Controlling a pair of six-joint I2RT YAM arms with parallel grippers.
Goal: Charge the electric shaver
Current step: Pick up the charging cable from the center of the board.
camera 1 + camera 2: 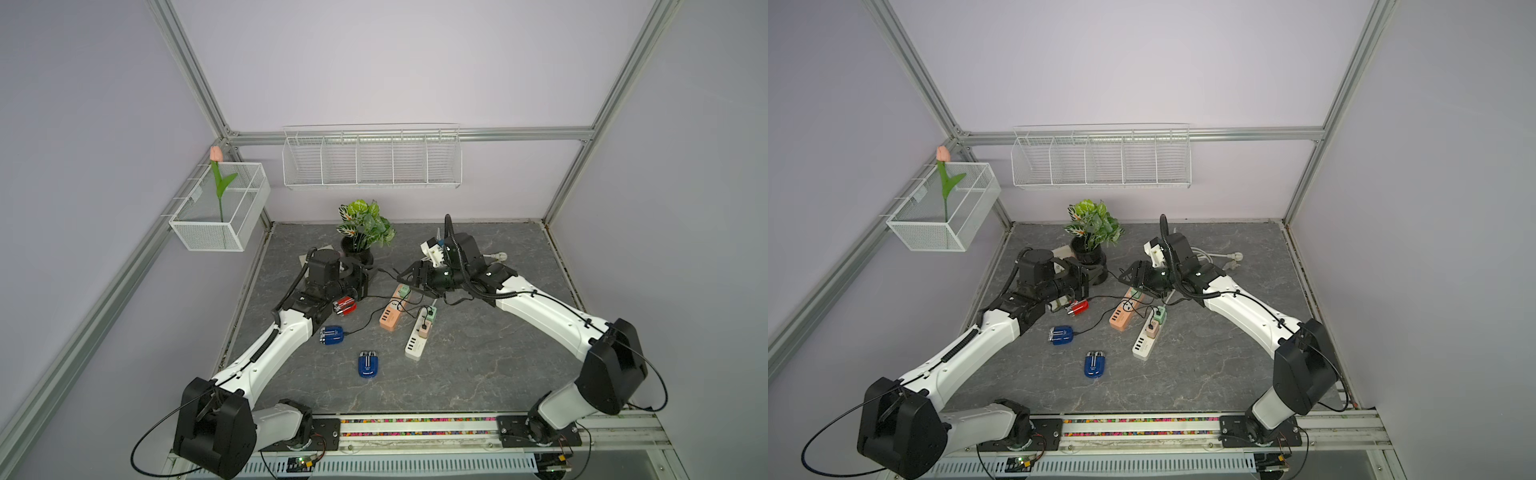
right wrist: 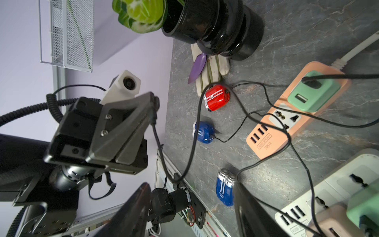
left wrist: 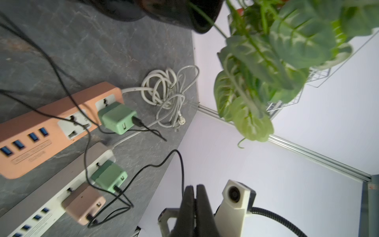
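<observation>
Three small shavers lie on the grey tabletop: a red shaver (image 1: 344, 306), a blue shaver (image 1: 331, 336) with a black cable plugged into it, and a second blue shaver (image 1: 368, 365) with no cable. My left gripper (image 2: 154, 109) hovers beside the black plant pot, shut on the end of a thin black cable (image 2: 158, 139) that hangs in a loop past the red shaver (image 2: 216, 97). In its own view the left gripper (image 3: 194, 190) has its fingers pressed together. My right gripper (image 2: 192, 213) stands open and empty above the orange power strip (image 1: 392, 311).
A white power strip (image 1: 417, 343) carries a green and a pink charger. A green charger (image 3: 117, 118) sits in the orange strip. A potted plant (image 1: 361, 232), a coiled white cord (image 3: 168, 90) and loose black cables crowd the middle. Wire baskets hang on the walls.
</observation>
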